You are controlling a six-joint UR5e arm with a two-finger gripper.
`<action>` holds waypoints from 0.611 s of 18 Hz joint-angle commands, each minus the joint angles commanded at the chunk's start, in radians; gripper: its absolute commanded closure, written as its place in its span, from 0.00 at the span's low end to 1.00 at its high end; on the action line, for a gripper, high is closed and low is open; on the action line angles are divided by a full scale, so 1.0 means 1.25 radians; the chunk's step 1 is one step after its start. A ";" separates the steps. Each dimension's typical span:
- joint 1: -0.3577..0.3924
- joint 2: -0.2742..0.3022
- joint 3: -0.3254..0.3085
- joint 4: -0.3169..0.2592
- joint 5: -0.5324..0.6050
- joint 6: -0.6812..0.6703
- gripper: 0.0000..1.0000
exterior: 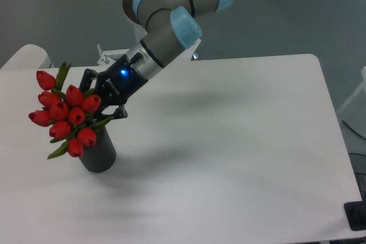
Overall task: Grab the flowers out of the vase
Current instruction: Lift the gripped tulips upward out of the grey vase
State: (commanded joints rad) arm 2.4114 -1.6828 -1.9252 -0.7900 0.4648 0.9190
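Note:
The flowers are a bunch of red tulip buds with green leaves, tilted to the left over the vase. That vase is a small dark cylinder standing on the white table at the left. My gripper reaches in from the upper right and is shut on the flowers just below the buds. The stems are hidden behind the buds, the fingers and the vase mouth, so I cannot tell whether their ends are still inside the vase.
The arm slants up to the right from the gripper. A metal bracket sits at the table's back edge. A black object lies at the table's front right corner.

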 joint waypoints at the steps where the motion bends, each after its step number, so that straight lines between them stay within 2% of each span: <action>1: -0.001 0.005 0.002 0.001 0.000 -0.009 0.72; 11: 0.006 0.028 0.031 0.000 -0.028 -0.063 0.72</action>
State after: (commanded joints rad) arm 2.4191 -1.6475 -1.8869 -0.7900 0.4296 0.8407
